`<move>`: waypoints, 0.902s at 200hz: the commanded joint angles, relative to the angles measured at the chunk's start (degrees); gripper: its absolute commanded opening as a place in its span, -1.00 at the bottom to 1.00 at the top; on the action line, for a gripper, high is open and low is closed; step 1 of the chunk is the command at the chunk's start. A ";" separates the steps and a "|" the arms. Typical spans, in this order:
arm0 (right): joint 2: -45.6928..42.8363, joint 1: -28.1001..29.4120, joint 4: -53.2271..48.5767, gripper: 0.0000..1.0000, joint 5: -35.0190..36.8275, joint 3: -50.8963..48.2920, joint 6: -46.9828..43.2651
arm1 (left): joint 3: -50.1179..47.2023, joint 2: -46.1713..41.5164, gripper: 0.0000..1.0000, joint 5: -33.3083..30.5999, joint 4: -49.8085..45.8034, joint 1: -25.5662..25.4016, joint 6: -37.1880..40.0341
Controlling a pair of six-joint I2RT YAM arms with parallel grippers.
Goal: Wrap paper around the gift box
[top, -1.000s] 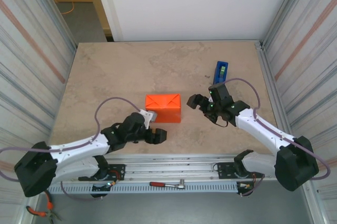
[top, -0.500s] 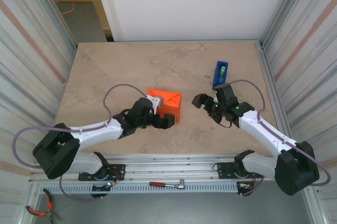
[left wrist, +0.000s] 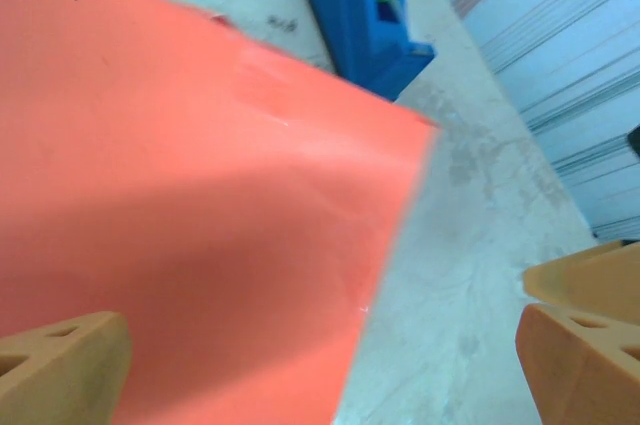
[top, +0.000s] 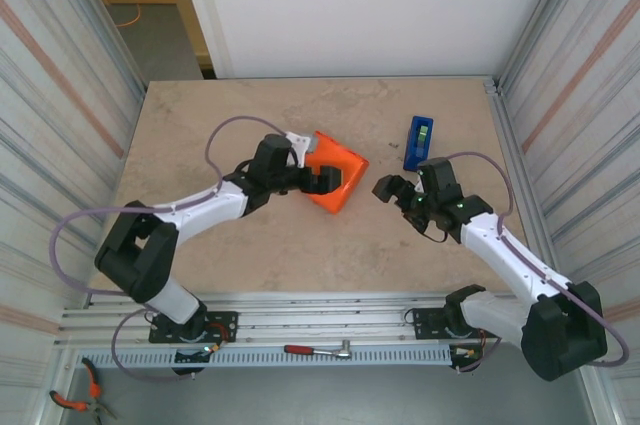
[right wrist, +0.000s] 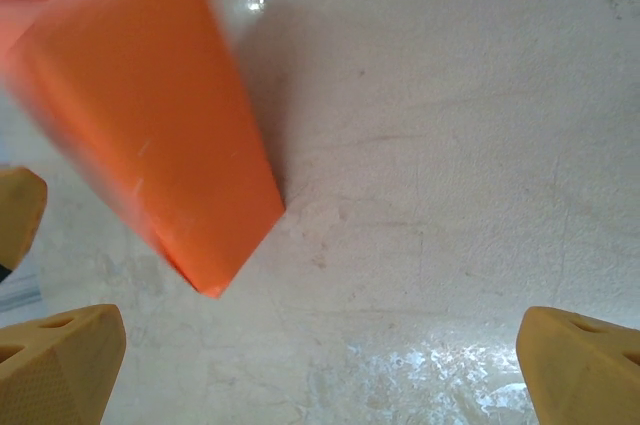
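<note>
Paper [top: 340, 183]: lay folded round a box shape, centre of top view, skewed; seams looked shut
Gift box: judged inside, covered on all sides seen
Left gripper [top: 322, 178]: jaws wide apart at paper's left side; no clamp
Right gripper [top: 391, 190]: jaws apart, just right of paper
Progress: wrap approx. done; poss. taping left, w/ dispenser [top: 420, 142] upper right

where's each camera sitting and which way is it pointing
top external: above, behind the bases, looking down on table, orange wrapped box, both arms.
left wrist: on left gripper, facing the box's side, tape dispenser beyond; own fingers low.
right wrist: on right gripper, facing the box's corner; own fingers low.
all three share the box.
</note>
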 commanded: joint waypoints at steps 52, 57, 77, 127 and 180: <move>-3.93 -5.92 -6.45 0.97 -1.75 2.37 -5.37 | 12.70 9.17 0.97 5.15 -1.16 0.00 0.99; -5.08 -6.23 -7.04 0.97 -1.54 2.77 -5.93 | 12.86 8.81 0.98 4.74 -1.70 0.13 1.29; -6.03 -7.06 -9.44 0.97 0.11 4.65 -8.44 | 12.37 6.11 0.98 3.25 -3.61 1.41 2.70; -6.33 -9.63 -13.92 0.97 7.07 8.39 -14.21 | 4.85 -5.38 0.98 -3.77 -8.69 7.38 5.94; -2.50 -12.85 -13.16 0.97 13.42 9.07 -18.03 | -6.01 -19.22 0.98 -13.77 -10.87 18.62 12.24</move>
